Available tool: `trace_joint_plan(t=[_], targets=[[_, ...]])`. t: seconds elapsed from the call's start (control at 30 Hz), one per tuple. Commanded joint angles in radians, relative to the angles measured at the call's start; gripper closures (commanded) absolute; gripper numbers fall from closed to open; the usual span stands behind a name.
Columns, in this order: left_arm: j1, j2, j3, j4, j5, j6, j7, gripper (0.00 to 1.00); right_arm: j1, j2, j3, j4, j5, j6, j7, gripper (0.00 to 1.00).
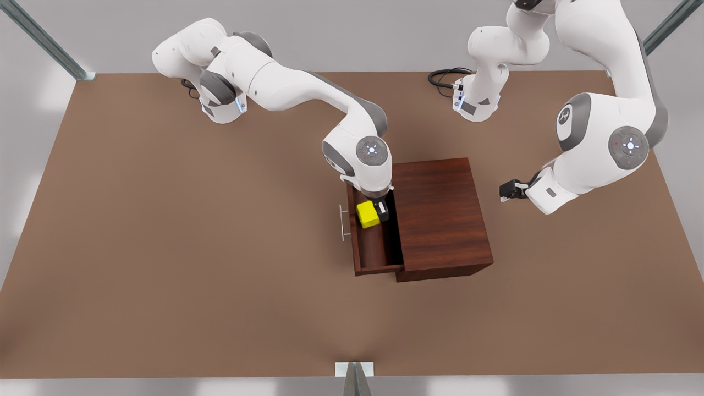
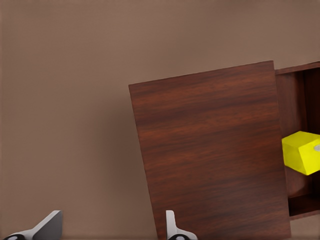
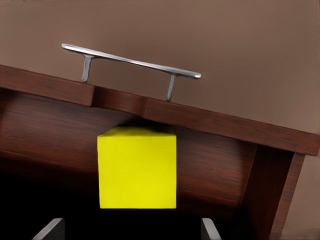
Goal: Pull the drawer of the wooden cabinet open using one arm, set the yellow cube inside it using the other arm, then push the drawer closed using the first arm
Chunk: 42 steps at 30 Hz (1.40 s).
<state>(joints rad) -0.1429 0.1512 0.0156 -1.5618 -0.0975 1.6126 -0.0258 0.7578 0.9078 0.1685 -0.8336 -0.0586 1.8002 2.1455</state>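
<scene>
No readable words, labels, brand names or numbers appear on anything in these views. The only mark is a small white emblem on the grey round cap [image 1: 572,120] of the arm at the front view's right, at about 3 o'clock from the wooden cabinet [image 1: 440,214]; its shape cannot be made out as a letter.

Colours here are pretty simple: the wooden cabinet [image 1: 440,214] is a dark reddish-brown with streaky wood grain, and the drawer [image 1: 371,250] matches it, darker inside, with a thin silver handle [image 3: 131,62]. The yellow cube [image 3: 137,167] is plain bright yellow. The table [image 1: 165,247] is flat matte brown, and both arms are white with grey joints.
</scene>
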Motion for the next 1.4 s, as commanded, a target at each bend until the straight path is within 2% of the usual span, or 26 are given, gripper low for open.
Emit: trace_joint_plan(t=[0.0, 0.03, 0.1, 0.2, 0.23, 0.27, 0.3, 0.33, 0.37, 0.43, 0.5, 0.6, 0.77, 0.9, 1.03, 1.1, 1.2, 1.37], targets=[[0.002, -0.001, 0.001, 0.009, -0.001, -0.002, 0.0, 0.0, -0.002, -0.004, 0.0, 0.001, 0.0, -0.004, 0.162, 0.0], [0.002, 0.01, 0.001, 0.023, 0.004, 0.0, 0.0, 0.0, -0.008, -0.017, -0.024, 0.001, -0.007, -0.034, 0.123, 0.0], [-0.018, 0.016, -0.002, 0.029, 0.073, 0.013, 0.006, 0.0, -0.153, -0.096, -0.026, 0.001, -0.006, -0.194, -0.099, 0.0], [-0.07, 0.022, -0.002, 0.029, 0.076, 0.015, -0.08, 0.0, -0.537, -0.24, -0.024, -0.004, 0.0, -0.488, -0.791, 0.0], [-0.13, 0.025, -0.005, 0.042, 0.055, 0.016, -0.206, 0.0, -0.693, -0.27, 0.005, -0.012, 0.003, -0.558, -1.1, 0.0], [-0.23, 0.036, -0.006, 0.046, 0.065, 0.016, -0.363, 0.0, -0.802, -0.306, 0.014, -0.087, -0.001, -0.549, -1.343, 0.0], [-0.334, 0.126, -0.008, 0.182, 0.053, -0.002, -0.569, 0.0, -0.908, -0.345, 0.014, -0.199, -0.006, -0.483, -1.573, 0.0], [-0.431, 0.24, -0.008, 0.331, 0.067, -0.045, -0.741, 0.0, -0.971, -0.45, 0.014, -0.384, -0.01, -0.32, -1.806, 0.0], [-0.518, 0.34, -0.006, 0.459, 0.067, -0.04, -0.943, 0.0, -1.005, -0.604, 0.013, -0.626, -0.018, -0.139, -1.885, 0.0], [-0.618, 0.484, -0.003, 0.637, 0.067, 0.03, -1.215, 0.0, -1.023, -0.713, 0.009, -0.774, -0.015, -0.125, -1.885, 0.0], [-0.714, 0.557, -0.002, 0.658, 0.099, 0.167, -1.312, 0.0, -1.009, -0.73, 0.019, -0.777, -0.017, -0.167, -1.891, 0.0], [-0.8, 0.643, 0.001, 0.664, 0.288, 0.331, -1.519, 0.0, -0.992, -0.715, 0.019, -0.776, -0.013, -0.153, -1.883, 0.0], [-0.791, 0.749, 0.012, 0.698, 0.288, 0.515, -1.68, 0.0, -0.957, -0.69, 0.019, -0.771, -0.015, -0.122, -1.879, 0.0], [-0.794, 0.821, 0.061, 0.698, 0.289, 0.624, -1.678, 0.0, -0.953, -0.684, 0.019, -0.768, -0.015, -0.122, -1.879, 0.0], [-0.797, 0.852, 0.07, 0.698, 0.331, 0.633, -1.668, 0.0, -0.953, -0.682, 0.017, -0.766, -0.018, -0.088, -1.905, 0.0], [-0.8, 0.852, 0.07, 0.697, 0.36, 0.621, -1.655, 0.0, -0.971, -0.69, 0.006, -0.754, -0.007, -0.113, -2.116, 0.0], [-0.811, 0.843, 0.066, 0.691, 0.36, 0.472, -1.504, 0.0, -0.965, -0.684, 0.011, -0.743, -0.004, -0.113, -2.113, 0.0], [-0.804, 0.851, 0.076, 0.687, 0.36, 0.475, -1.404, 0.0, -0.969, -0.684, 0.011, -0.74, -0.009, -0.116, -2.129, 0.0]])
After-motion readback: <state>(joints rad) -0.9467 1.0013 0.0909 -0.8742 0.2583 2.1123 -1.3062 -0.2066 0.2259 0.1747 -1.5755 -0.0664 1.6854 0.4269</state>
